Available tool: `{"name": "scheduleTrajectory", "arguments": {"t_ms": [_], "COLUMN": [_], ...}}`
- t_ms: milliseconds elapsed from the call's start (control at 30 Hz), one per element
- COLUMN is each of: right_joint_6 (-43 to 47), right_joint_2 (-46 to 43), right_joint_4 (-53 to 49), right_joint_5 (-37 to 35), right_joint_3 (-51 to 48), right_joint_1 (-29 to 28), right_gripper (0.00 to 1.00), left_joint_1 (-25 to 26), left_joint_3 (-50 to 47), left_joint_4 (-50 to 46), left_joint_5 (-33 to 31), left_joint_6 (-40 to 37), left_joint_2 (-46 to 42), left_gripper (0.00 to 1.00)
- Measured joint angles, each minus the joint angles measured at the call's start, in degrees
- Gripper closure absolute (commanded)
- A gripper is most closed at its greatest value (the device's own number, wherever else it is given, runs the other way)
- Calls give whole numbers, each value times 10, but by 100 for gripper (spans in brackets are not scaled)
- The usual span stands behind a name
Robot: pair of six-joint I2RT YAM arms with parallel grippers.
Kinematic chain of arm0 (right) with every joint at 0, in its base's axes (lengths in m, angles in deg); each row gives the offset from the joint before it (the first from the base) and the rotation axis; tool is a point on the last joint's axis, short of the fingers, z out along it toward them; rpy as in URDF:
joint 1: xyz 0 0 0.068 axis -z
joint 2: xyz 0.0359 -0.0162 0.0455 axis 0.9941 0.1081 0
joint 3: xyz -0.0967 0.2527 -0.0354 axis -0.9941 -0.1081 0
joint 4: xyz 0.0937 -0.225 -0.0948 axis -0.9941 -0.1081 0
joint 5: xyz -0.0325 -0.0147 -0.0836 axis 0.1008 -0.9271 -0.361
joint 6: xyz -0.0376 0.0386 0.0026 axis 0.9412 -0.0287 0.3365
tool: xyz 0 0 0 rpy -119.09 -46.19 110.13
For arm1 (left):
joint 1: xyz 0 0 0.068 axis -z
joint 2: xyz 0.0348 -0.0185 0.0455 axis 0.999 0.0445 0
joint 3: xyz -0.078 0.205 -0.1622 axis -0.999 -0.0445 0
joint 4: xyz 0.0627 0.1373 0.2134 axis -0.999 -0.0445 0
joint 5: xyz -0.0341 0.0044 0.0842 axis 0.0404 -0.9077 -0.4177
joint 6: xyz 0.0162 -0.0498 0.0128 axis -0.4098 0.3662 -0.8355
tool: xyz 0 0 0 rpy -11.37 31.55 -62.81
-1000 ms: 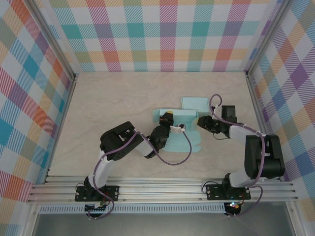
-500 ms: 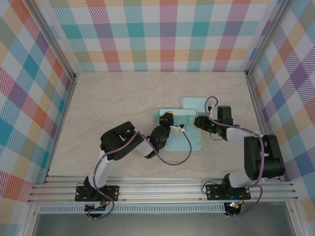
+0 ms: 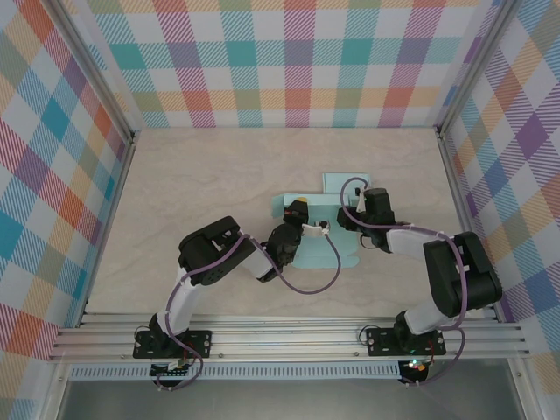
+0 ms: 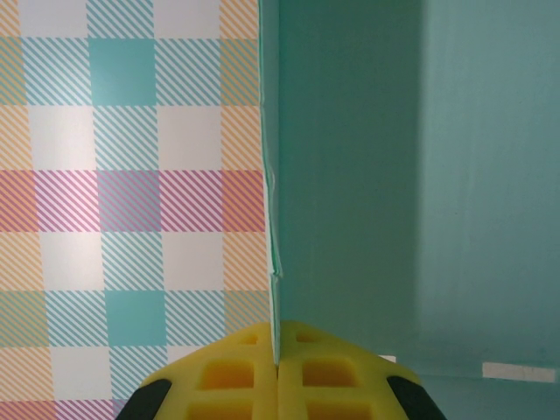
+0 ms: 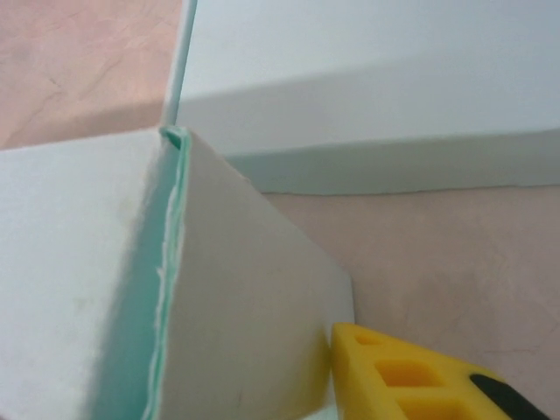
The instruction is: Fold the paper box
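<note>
Right fingers [image 5: 404, 378] now farther left, against teal paper box [image 3: 317, 252].

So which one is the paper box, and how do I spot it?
Find the beige table inside the checkered walls, then look mid-table where the left gripper and right gripper nearly meet. The paper box is there: a pale mint-green sheet, partly folded up, in front of the other green piece.
</note>
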Motion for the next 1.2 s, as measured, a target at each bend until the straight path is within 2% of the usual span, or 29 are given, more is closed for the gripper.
{"name": "scheduleTrajectory", "arguments": {"t_ms": [200,400,533,600,767,833,933,1033,1133,1200], "right_joint_6": [9,21,32,36,40,40,40,40,41,41], "right_joint_2": [25,45,55,58,61,61,61,61,61,61], "right_joint_4": [21,23,23,25,29,29,29,30,30,30], "right_joint_5": [-58,-143,-196,-214,-235,-239,-241,-241,-241,-240], "right_joint_3": [6,21,29,30,31,31,31,31,30,30], "right_joint_1": [-21,-57,-80,-87,-91,-91,-91,-91,-91,-91], "right_gripper": [72,89,94,94,97,99,100,100,100,100], "left_joint_1": [0,0,0,0,1,1,2,8,15,19], "left_joint_3": [0,0,0,0,-5,-10,-23,-49,-78,-97], "left_joint_4": [0,5,8,7,-11,-17,-24,-31,-58,-102], "left_joint_5": [-2,-5,-9,-13,-16,-28,-54,-91,-133,-162], "left_joint_6": [0,4,14,24,62,80,104,144,207,276], "left_joint_2": [0,0,-1,-1,-14,-24,-50,-89,-141,-190], "left_gripper": [100,100,99,89,74,72,50,41,39,38]}}
